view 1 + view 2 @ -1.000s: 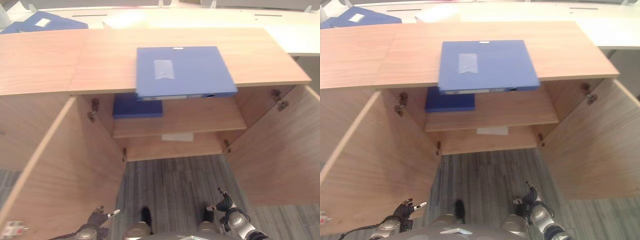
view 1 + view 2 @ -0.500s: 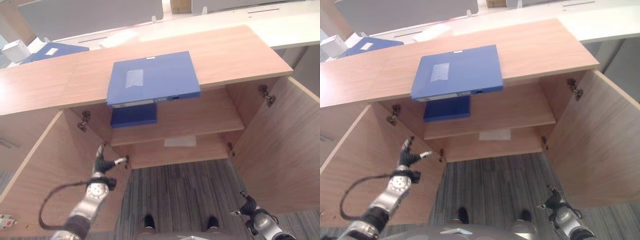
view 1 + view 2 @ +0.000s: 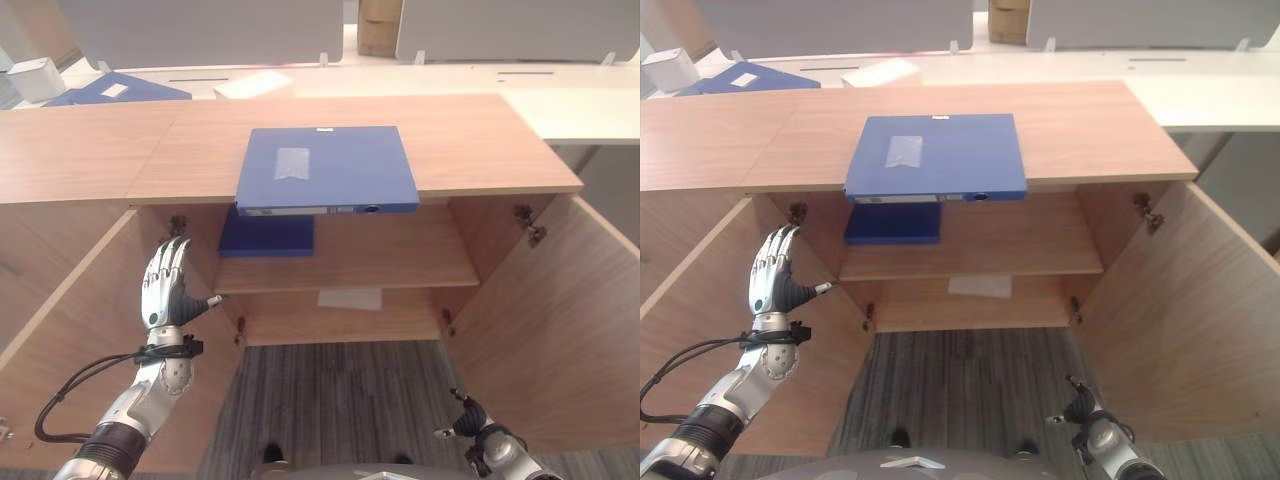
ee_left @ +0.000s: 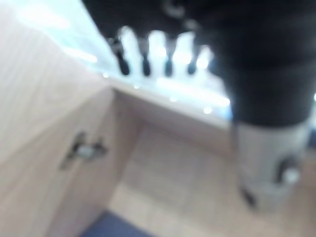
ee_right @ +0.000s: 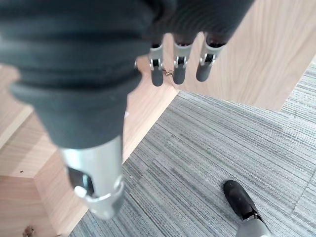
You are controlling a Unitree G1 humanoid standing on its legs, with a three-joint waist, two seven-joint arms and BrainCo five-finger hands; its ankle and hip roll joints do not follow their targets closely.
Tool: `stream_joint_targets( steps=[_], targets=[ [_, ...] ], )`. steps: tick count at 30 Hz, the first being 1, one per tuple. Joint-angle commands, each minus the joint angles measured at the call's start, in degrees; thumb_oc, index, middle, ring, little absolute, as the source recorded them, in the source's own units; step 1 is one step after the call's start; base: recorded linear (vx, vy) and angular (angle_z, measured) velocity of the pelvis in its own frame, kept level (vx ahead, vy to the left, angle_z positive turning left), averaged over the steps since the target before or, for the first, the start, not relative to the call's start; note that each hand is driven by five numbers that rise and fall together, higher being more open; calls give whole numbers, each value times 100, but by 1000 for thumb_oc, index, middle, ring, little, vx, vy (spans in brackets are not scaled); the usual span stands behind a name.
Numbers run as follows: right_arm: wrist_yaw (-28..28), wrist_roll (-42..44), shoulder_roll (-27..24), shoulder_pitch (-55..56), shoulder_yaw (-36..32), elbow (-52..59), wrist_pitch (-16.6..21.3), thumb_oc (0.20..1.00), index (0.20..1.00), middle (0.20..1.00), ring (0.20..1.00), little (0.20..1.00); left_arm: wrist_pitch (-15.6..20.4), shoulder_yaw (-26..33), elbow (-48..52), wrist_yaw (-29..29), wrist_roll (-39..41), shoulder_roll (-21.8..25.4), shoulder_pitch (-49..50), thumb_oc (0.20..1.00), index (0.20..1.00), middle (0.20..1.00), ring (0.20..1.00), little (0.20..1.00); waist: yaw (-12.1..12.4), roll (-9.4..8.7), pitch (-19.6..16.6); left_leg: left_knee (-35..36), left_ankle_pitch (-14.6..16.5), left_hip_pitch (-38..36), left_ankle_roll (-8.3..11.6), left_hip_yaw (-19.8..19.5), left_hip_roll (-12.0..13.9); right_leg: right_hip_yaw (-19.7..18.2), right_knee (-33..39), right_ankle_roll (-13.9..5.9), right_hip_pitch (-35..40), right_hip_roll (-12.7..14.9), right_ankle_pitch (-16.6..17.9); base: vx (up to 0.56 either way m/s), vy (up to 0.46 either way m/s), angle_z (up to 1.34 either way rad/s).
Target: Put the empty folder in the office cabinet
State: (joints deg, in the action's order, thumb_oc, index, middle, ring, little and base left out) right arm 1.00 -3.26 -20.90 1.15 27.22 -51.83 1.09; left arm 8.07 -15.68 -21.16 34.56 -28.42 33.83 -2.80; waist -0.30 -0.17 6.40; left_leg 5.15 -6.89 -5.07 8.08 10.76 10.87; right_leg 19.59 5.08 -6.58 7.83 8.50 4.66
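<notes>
The blue folder (image 3: 327, 168) lies flat on the cabinet top (image 3: 480, 140), its front edge overhanging the open cabinet (image 3: 350, 270) slightly. A second blue folder (image 3: 266, 236) sits on the upper shelf (image 3: 400, 255) at the left, directly below the first. A white sheet (image 3: 349, 298) lies on the lower shelf. Both doors stand open: left door (image 3: 90, 330), right door (image 3: 550, 320). On the desk behind, another blue folder (image 3: 118, 89) lies at about 11 o'clock from the task folder, with a white box (image 3: 36, 77) just beyond it.

The left hand (image 3: 165, 290) is raised in front of the left door's inner face, at roughly 7 o'clock from the folder and well apart from it. Its fingers are straight and spread, thumb out, holding nothing. The right hand (image 3: 470, 430) hangs low over the carpet near the right door, at about 5 o'clock from the folder; its fingers hang loose and uncurled in the right wrist view, also empty.

Judgement: the reach has started, no grasp yet.

Risks from here:
- The folder is wide and smooth. A one-handed pinch at its overhanging edge may let it tip or slide off the top.
- The left hand is close to the left door and hinge (image 3: 178, 226); a careless upward swing could knock the door.
- The upper shelf's left part is occupied. Inserting there could snag on or push back the folder already in place; the free span to the right looks safer.
</notes>
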Motion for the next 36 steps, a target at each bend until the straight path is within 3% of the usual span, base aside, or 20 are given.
stream_joint_targets(
  steps=[1,13,22,36],
  targets=[
    [-24,155,-150,-304,12,-55,157,1000,1000,1000,1000,1000,113,-207,-57,633,-689,345,-703,1000,1000,1000,1000,1000,-11,187,181,-15,747,-293,-196,236,92,-366,-8,-149,114,284,-519,30,-8,-2],
    [1,52,-92,-182,122,-48,185,1000,1000,1000,1000,1000,150,-665,-423,1463,-1161,368,-1452,1000,1000,1000,1000,1000,-290,142,103,-15,871,-443,-211,405,68,-584,-8,-216,121,232,-532,40,9,-6],
    [-34,-24,-108,-114,164,-62,244,1000,1000,1000,1000,1000,60,-887,-925,1530,-1093,313,-1973,1000,1000,1000,1000,1000,-486,135,67,-15,908,-504,-220,546,63,-732,-8,-253,96,219,-528,33,23,-10],
    [-93,-171,-188,10,87,-245,502,1000,1000,1000,1000,1000,120,-1222,-2616,1666,-1060,153,-3044,1000,1000,1000,1000,1000,-896,118,57,-15,988,-627,-258,881,25,-1064,-8,-325,17,183,-482,54,46,-13]
  ],
)
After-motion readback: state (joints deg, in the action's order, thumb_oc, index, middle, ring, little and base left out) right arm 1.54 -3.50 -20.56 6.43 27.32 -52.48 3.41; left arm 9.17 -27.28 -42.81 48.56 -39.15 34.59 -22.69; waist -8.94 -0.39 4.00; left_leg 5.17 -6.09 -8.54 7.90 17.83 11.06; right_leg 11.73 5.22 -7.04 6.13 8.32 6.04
